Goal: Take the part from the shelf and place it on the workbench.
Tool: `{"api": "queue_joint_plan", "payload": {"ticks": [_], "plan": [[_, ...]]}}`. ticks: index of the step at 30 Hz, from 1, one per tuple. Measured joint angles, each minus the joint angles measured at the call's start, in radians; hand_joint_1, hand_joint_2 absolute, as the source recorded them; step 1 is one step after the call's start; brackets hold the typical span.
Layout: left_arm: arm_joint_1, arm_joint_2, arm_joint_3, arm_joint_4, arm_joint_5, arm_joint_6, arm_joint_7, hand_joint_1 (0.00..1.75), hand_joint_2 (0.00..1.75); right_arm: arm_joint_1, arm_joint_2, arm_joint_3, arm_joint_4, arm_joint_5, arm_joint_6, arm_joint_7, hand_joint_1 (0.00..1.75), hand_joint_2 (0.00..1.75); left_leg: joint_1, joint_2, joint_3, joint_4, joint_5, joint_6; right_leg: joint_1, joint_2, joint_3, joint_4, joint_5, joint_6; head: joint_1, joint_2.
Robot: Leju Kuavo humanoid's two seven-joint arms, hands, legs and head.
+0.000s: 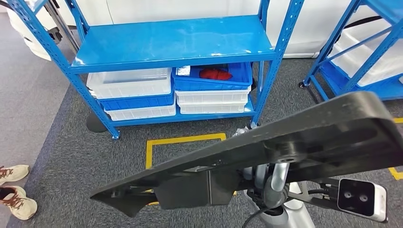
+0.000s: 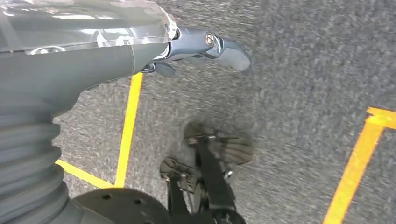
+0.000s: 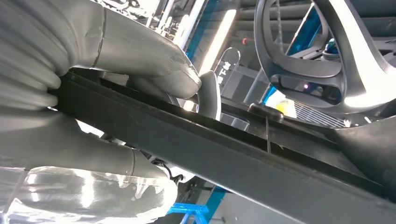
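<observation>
The right hand [image 3: 93, 93] gripped the long black part [image 1: 266, 152], thumb above and fingers below its edge. The part was held aloft, slanting across the head view in front of the blue shelf [image 1: 176, 47], well clear of it. The left hand [image 2: 205, 49] hung over grey carpet [image 2: 303, 70] with yellow floor lines [image 2: 128, 126]; its fingers appeared loosely extended and empty, though blur limited certainty. White and blue bins [image 1: 138, 90] sat on the lower shelf level.

- long black part [image 1: 285, 147] tilted across my view, low end left
- blue shelf [image 1: 176, 42] behind, white and blue bins [image 1: 130, 83] underneath
- shoes [image 1: 16, 190] at left edge
</observation>
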Motion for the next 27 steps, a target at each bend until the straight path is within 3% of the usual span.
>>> {"api": "queue_joint_plan", "payload": {"ticks": [1,2,3,5,7,9,11,12,15,16,17,18,20,22,23,25,27], "plan": [[0.000,0.000,0.000,0.000,0.000,0.000,0.000,0.00,1.75,0.000,0.000,0.000,0.000,0.000,0.000,0.000,1.75,1.75,0.000,0.000,-0.005,0.053,-0.017,-0.001,0.002,0.000,-0.016,0.001,0.011,-0.001,0.000,0.000],[0.000,0.000,0.000,0.000,0.000,0.000,0.000,0.00,1.75,0.001,0.000,0.000,0.000,0.000,0.000,0.001,1.75,1.75,0.000,0.000,0.005,0.077,-0.010,0.000,0.004,0.000,-0.032,0.003,0.023,0.000,0.000,0.000],[0.000,0.000,0.000,0.000,0.000,0.000,0.000,0.00,1.75,0.001,0.000,0.000,0.000,0.000,0.000,0.001,1.75,1.75,-0.001,0.000,0.031,0.067,0.013,0.003,0.006,0.000,-0.048,0.005,0.033,0.000,0.000,0.000],[-0.002,0.000,0.000,0.000,0.000,0.000,0.000,0.00,1.75,0.001,0.000,0.000,0.000,0.000,0.000,0.001,1.75,1.75,-0.003,-0.001,0.129,-0.050,0.053,0.014,0.008,0.002,-0.074,0.007,0.053,0.005,0.000,0.000],[-0.004,0.002,0.000,-0.001,0.000,0.000,-0.001,0.00,1.75,0.000,0.000,0.000,0.000,0.000,0.000,0.001,1.75,1.75,-0.010,-0.003,0.226,-0.193,0.044,0.025,0.009,0.001,-0.088,0.006,0.071,0.014,0.000,0.000],[-0.005,0.003,0.000,-0.001,0.000,0.000,-0.001,0.00,1.75,0.000,0.000,0.000,0.000,0.000,0.000,0.002,1.75,1.75,-0.018,-0.004,0.255,-0.249,0.035,0.032,0.007,-0.001,-0.091,0.001,0.089,0.027,0.000,0.000],[-0.004,0.002,0.000,-0.001,0.000,0.000,-0.001,0.00,1.75,0.000,0.000,0.000,0.000,0.000,0.000,0.002,1.75,1.75,-0.014,-0.001,0.247,-0.256,0.054,0.043,0.005,0.000,-0.097,0.003,0.087,0.040,0.000,0.000],[-0.005,0.002,0.000,-0.001,-0.001,0.000,-0.001,0.00,1.75,0.000,-0.001,0.000,0.000,0.000,0.000,0.002,1.75,1.75,-0.011,0.002,0.240,-0.261,0.063,0.050,0.005,0.002,-0.107,0.022,0.064,0.045,0.000,0.000],[-0.009,0.001,-0.007,-0.001,-0.028,-0.014,-0.004,0.00,1.75,0.014,-0.002,-0.012,-0.007,0.006,0.003,-0.003,1.75,1.75,-0.011,0.010,0.211,-0.262,0.086,0.063,0.002,0.003,-0.161,0.194,-0.062,0.057,0.000,0.000],[-0.009,0.001,-0.012,-0.001,-0.041,-0.019,-0.005,0.00,1.75,0.024,-0.002,-0.024,-0.012,0.008,0.011,-0.005,1.75,1.75,-0.011,0.013,0.201,-0.260,0.092,0.063,0.002,0.003,-0.175,0.253,-0.083,0.059,0.000,0.000],[-0.010,0.001,-0.018,-0.001,-0.049,-0.022,-0.005,0.00,1.75,0.034,-0.002,-0.039,-0.016,0.009,0.025,-0.007,1.75,1.75,-0.012,0.018,0.192,-0.257,0.098,0.063,0.001,0.003,-0.175,0.282,-0.079,0.060,0.000,0.000],[-0.010,0.000,-0.023,-0.001,-0.054,-0.023,-0.003,0.00,1.75,0.042,-0.002,-0.055,-0.018,0.012,0.041,-0.008,1.75,1.75,-0.012,0.023,0.183,-0.253,0.102,0.062,0.001,0.002,-0.156,0.273,-0.058,0.060,0.000,0.000],[-0.012,-0.003,-0.028,-0.001,-0.060,-0.023,0.000,0.00,1.75,0.050,0.000,-0.079,-0.020,0.018,0.065,-0.008,1.75,1.75,-0.012,0.037,0.170,-0.244,0.106,0.058,0.003,-0.016,-0.067,0.153,-0.015,0.055,0.000,0.000],[-0.014,-0.006,-0.030,-0.001,-0.062,-0.022,0.002,0.00,1.75,0.053,0.003,-0.093,-0.022,0.025,0.074,-0.008,1.75,1.75,-0.015,0.051,0.163,-0.236,0.108,0.051,0.012,-0.044,0.010,0.029,-0.014,0.043,0.000,0.000],[-0.015,-0.007,-0.031,0.000,-0.062,-0.022,0.002,0.00,1.75,0.053,0.006,-0.098,-0.023,0.027,0.076,-0.008,1.75,1.75,-0.017,0.058,0.162,-0.233,0.110,0.047,0.017,-0.051,0.025,0.001,-0.021,0.036,0.000,0.000],[-0.017,-0.008,-0.031,0.000,-0.062,-0.021,0.002,0.00,1.75,0.057,0.009,-0.106,-0.023,0.035,0.077,-0.008,1.75,1.75,-0.019,0.074,0.162,-0.232,0.114,0.037,0.018,-0.038,0.022,-0.008,-0.017,0.023,0.000,0.000],[-0.019,-0.008,-0.033,0.000,-0.062,-0.022,0.002,0.00,1.75,0.062,0.012,-0.112,-0.023,0.041,0.077,-0.008,1.75,1.75,-0.017,0.060,0.152,-0.207,0.091,0.026,0.013,-0.024,0.016,-0.014,-0.006,0.010,0.000,0.000]]}}
